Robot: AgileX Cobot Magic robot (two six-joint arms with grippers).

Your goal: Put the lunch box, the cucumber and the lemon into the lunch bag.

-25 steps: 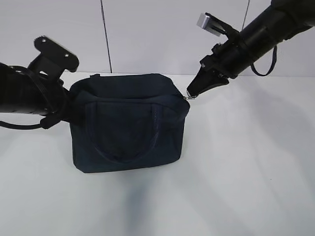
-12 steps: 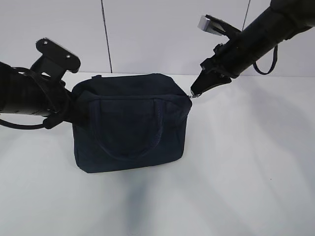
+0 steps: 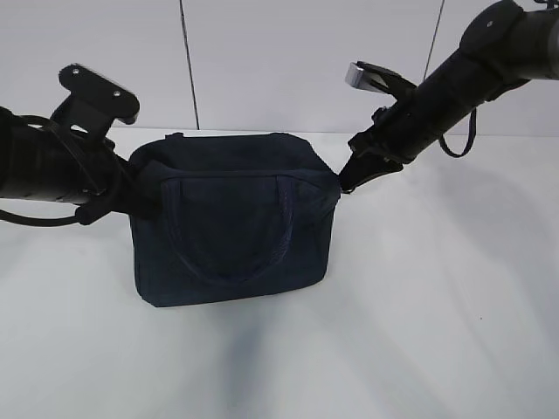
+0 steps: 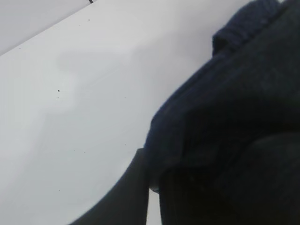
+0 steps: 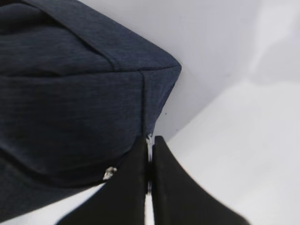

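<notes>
We see the boxy dark navy fabric lunch bag [image 3: 231, 218] standing on the white table [image 3: 419, 305]. The right gripper [image 5: 149, 154] is clenched on the bag's thin silver zipper pull [image 5: 149, 140] at its upper right corner. The left gripper [image 3: 118, 188] presses against the bag's left end, pinched onto the fabric there.

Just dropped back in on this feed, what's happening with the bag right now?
Both arms are on the lunch bag, which stands on the white table. The left gripper is pressed against the bag's left end; whether it pinches fabric can't be told. The right gripper is shut on the silver zipper pull at the bag's top right corner. The bag looks closed. Lunch box, cucumber and lemon are not in view.
</notes>
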